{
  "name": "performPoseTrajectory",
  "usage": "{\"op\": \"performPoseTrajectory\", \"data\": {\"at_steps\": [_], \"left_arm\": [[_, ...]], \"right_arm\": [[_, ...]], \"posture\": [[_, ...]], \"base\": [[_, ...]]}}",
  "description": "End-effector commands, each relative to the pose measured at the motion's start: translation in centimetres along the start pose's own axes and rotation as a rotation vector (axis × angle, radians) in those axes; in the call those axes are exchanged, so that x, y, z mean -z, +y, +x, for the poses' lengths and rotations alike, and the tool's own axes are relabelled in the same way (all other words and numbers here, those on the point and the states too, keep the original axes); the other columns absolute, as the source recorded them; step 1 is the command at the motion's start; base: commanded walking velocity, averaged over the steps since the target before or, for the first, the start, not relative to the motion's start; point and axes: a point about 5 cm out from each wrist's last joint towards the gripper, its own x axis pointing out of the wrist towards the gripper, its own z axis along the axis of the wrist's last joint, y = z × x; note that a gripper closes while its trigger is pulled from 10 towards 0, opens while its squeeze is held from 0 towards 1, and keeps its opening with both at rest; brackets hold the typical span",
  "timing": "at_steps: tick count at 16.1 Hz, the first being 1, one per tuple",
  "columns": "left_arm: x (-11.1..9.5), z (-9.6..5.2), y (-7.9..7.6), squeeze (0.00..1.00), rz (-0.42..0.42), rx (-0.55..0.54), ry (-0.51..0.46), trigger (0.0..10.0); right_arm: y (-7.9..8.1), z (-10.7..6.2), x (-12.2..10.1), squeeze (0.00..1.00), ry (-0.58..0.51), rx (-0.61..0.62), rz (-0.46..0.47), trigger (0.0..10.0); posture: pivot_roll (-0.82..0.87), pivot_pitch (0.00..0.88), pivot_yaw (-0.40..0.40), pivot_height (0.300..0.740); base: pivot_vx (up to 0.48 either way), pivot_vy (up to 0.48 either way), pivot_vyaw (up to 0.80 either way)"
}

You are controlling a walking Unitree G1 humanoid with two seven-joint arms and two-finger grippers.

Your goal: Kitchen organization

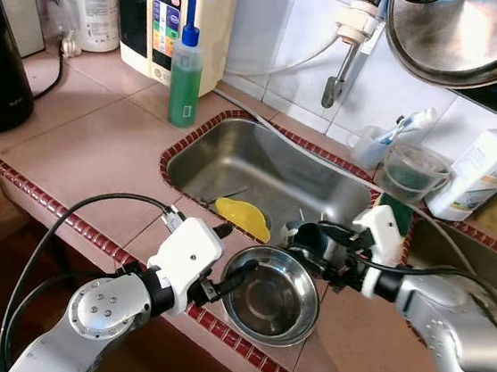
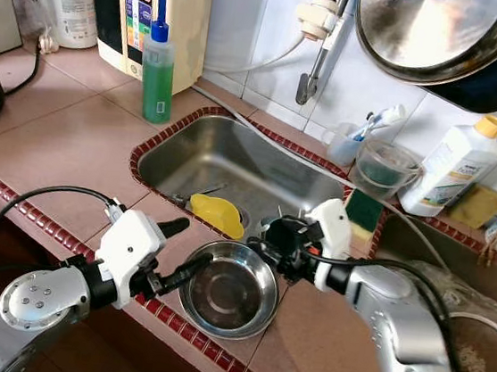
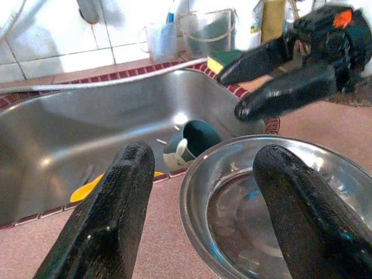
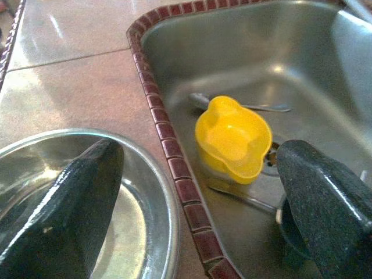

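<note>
The round shiny steel bowl (image 1: 270, 296) sits on the tiled bench (image 1: 91, 146) between the spread left gripper (image 1: 224, 282) and the spread right gripper (image 2: 265, 239), probably so that both can lift it.

Yellow cup (image 4: 234, 139) in sink (image 4: 302, 52)

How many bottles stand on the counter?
2: a green bottle left of the sink, and a white bottle by the wall on its right. Others may be hidden.

Tiled counter (image 1: 91, 146) — steel bowl (image 1: 272, 298) near its edge, green bottle (image 1: 186, 76) left of the sink (image 1: 268, 175).
</note>
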Motion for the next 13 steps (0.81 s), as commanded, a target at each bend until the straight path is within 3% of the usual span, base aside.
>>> {"op": "performPoseTrajectory", "data": {"at_steps": [1, 13], "left_arm": [[-0.5, 0.0, -0.3, 0.00, 0.010, 0.005, -0.013, 10.0], [-1.1, 0.1, -0.3, 0.00, -0.002, -0.035, -0.027, 10.0]], "right_arm": [[-0.3, 0.0, 0.0, 0.00, 0.013, -0.002, -0.008, 10.0], [0.7, 2.5, 2.3, 0.00, 0.067, -0.113, 0.041, 10.0]], "posture": [[0.06, 0.000, -0.159, 0.740], [0.08, 0.038, -0.181, 0.740]], "base": [[0.000, 0.000, 0.00], [0.000, 0.000, 0.00]]}}
